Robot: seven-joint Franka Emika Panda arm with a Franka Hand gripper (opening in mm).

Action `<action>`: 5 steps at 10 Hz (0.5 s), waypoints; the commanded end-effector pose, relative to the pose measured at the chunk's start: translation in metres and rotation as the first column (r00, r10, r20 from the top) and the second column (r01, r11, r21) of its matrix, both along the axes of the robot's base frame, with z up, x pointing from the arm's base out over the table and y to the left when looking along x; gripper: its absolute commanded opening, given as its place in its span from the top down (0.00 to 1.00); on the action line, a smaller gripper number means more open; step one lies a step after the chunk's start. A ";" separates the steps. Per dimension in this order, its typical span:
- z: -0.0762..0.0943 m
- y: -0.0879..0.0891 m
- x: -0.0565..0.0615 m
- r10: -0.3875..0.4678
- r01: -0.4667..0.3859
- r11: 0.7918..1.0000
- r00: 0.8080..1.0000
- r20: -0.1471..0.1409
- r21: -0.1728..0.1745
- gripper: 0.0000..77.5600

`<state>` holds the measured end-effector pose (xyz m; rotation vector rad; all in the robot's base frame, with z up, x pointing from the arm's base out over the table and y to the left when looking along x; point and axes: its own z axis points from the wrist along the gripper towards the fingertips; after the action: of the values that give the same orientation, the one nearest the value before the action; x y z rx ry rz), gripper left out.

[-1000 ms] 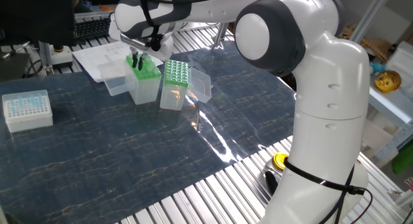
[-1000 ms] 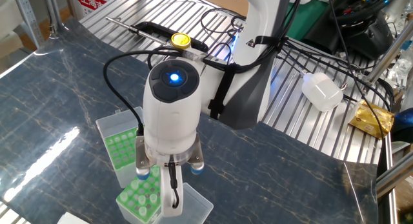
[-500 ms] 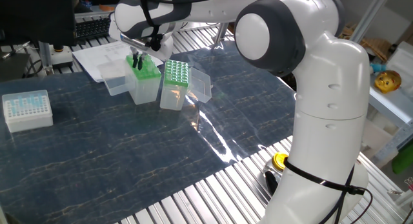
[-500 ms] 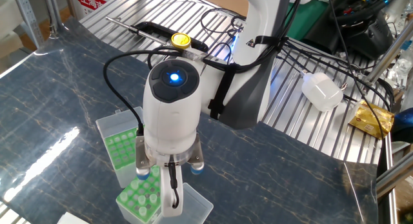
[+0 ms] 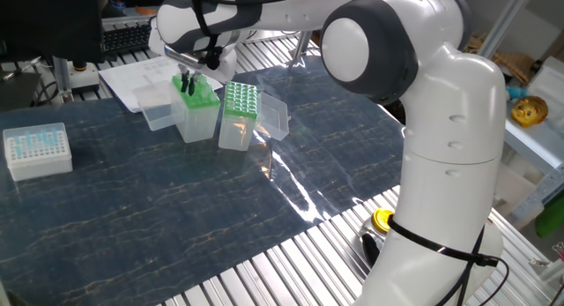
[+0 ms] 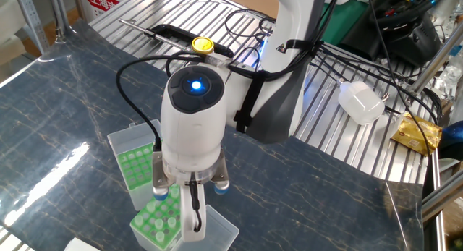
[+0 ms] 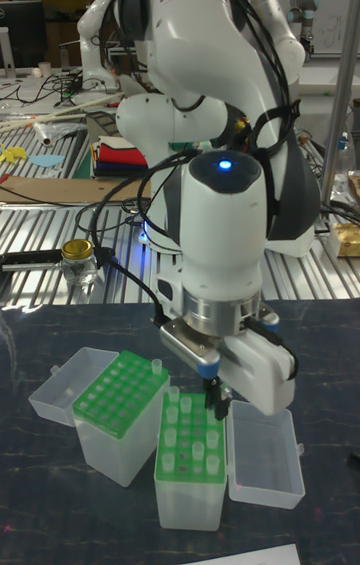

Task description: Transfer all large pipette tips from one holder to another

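Two green racks stand side by side on clear boxes. The rack nearer the robot base [image 5: 240, 100] [image 7: 121, 391] [image 6: 134, 167] shows rows of pale dots, the empty holes. The other rack [image 5: 202, 95] [image 7: 190, 441] [image 6: 154, 223] holds several large pipette tips [image 7: 197, 447] standing scattered in its holes. My gripper [image 5: 186, 84] [image 7: 214, 407] points straight down with its dark fingertips just over this second rack. The fingertips stand close together with a narrow gap. Whether a tip sits between them is not visible.
A white box of small pale-blue tips [image 5: 37, 150] sits at the mat's far left. Hinged clear lids [image 5: 276, 118] [image 7: 265, 455] [image 7: 69, 381] lie open beside the racks. Papers [image 5: 145, 77] lie behind them. A yellow-capped jar [image 7: 77, 260] and cables rest on the slatted table.
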<state>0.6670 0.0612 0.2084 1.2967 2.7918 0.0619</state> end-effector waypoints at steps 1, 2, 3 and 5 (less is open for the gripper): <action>0.021 0.001 -0.002 0.013 -0.013 1.000 1.000 0.018 -0.003 0.99; 0.025 0.001 -0.003 0.018 -0.018 1.000 1.000 0.020 -0.005 0.99; 0.025 0.001 -0.003 0.018 -0.018 1.000 1.000 0.020 -0.005 0.99; 0.048 0.002 -0.007 0.033 -0.033 0.999 0.999 0.018 -0.004 0.99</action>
<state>0.6622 0.0625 0.2410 1.2604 2.7914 0.0659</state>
